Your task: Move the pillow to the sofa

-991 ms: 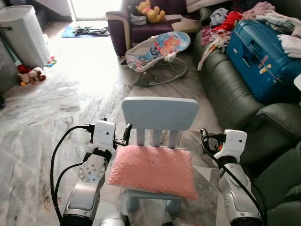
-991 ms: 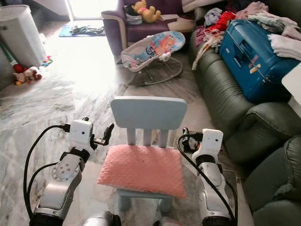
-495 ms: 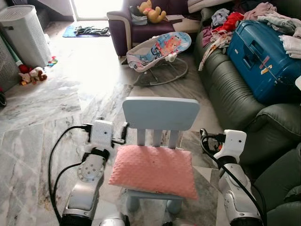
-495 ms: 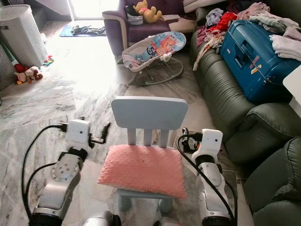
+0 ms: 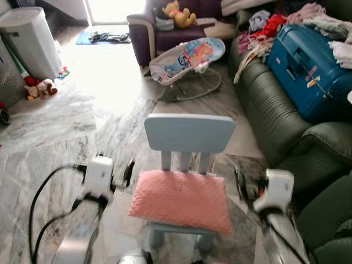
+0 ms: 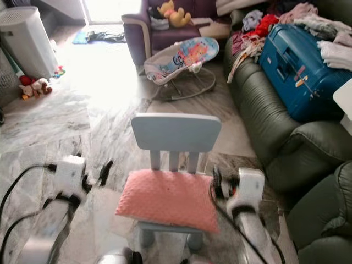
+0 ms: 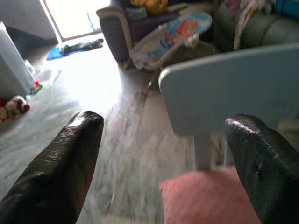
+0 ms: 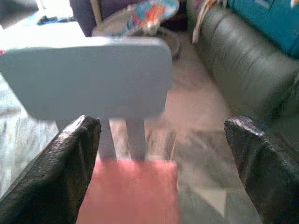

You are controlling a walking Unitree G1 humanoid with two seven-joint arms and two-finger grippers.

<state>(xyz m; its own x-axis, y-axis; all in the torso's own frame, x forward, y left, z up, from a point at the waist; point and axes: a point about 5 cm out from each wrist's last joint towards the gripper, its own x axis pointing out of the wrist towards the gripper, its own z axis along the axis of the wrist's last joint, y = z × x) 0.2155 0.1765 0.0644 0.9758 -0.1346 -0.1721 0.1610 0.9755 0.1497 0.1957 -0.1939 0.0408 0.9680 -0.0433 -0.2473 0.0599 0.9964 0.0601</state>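
Two eye views, head camera:
Pillow: pink, dimpled, lying flat on the seat of the small chair, near centre of the scene, not held.
Chair: pale blue, child-sized, backrest on the far side of the pillow, standing on the marble floor.
Left gripper: blurred, just left of the pillow's left edge, apart from it.
Right gripper: blurred, close beside the pillow's right edge; contact cannot be told.
Sofa: dark green leather, along the right side, well apart from the chair.
Suitcase: blue, lying on the far sofa seat, clothes heaped around it.
Baby bouncer: far centre, on the floor beyond the chair.
Armchair: purple, far end, yellow soft toy on it.
Bin: white, far left.

Left wrist view:
Fingers: two black ones spread wide apart, nothing between them.
Beyond them: a corner of the pink pillow near, the chair backrest above it, bouncer far off.

Right wrist view:
Fingers: spread wide apart, empty.
Beyond them: pink pillow near, chair backrest behind it, green sofa to the right.
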